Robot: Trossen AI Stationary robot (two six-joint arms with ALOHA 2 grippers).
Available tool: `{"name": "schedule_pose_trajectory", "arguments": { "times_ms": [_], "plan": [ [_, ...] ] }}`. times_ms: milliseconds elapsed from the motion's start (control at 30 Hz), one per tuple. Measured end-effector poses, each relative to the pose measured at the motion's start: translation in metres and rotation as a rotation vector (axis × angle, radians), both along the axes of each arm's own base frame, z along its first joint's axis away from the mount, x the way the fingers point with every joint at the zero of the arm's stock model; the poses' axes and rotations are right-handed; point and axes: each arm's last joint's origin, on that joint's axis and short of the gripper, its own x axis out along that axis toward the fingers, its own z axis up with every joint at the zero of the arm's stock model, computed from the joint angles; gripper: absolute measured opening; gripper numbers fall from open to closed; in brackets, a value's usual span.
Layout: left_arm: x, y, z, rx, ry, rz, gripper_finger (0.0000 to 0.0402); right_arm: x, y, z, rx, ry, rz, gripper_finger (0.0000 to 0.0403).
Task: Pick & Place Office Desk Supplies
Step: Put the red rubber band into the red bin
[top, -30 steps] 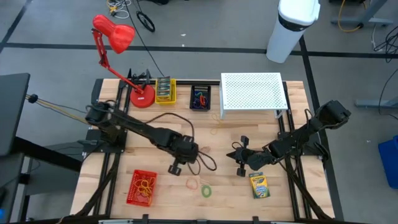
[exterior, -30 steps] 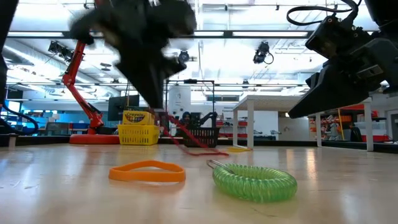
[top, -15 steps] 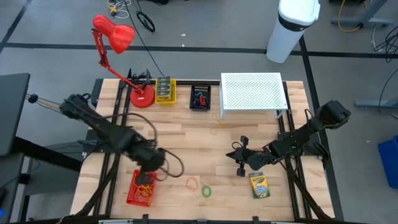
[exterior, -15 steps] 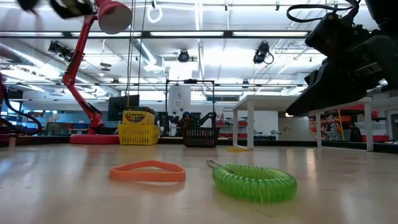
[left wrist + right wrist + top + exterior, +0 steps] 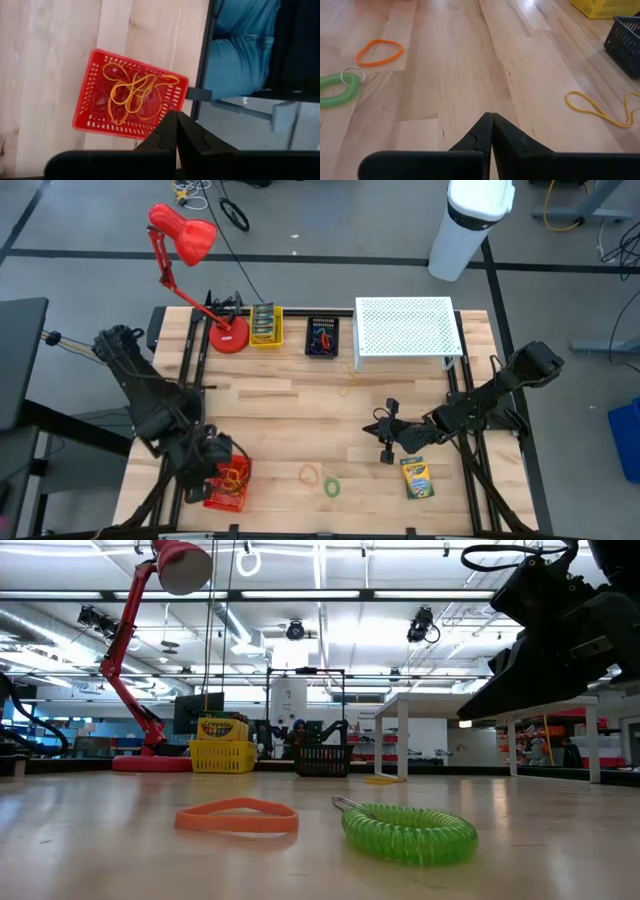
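Left gripper [image 5: 176, 131] closed, empty, above red basket [image 5: 90, 112].

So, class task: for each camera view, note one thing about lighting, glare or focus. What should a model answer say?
Low view: bright ceiling lights, sheen on the table; the green coil is sharp, the right arm soft and dark. Right wrist view: glare streaks on the wood beyond the right claw. Left wrist view: even light, red basket crisp. High view: flat light, faint shadows.

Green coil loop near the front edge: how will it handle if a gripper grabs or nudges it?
The green coil is probably springy: its windings should stretch and sag when lifted. It lies flat, so rolling looks unlikely. It seems light, and a nudge may just slide it across the table.
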Motion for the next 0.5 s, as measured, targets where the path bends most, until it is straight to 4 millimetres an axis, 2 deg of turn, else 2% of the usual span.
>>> {"name": "schedule_pose_trajectory", "arguments": {
  "times_ms": [500],
  "plan": [
    [0.010, -0.025, -0.032, 0.088, 0.111, -0.028, 0.0003, 0.000, 0.000, 0.000, 0.001, -0.002, 0.000, 0.0017]
  ]
}}
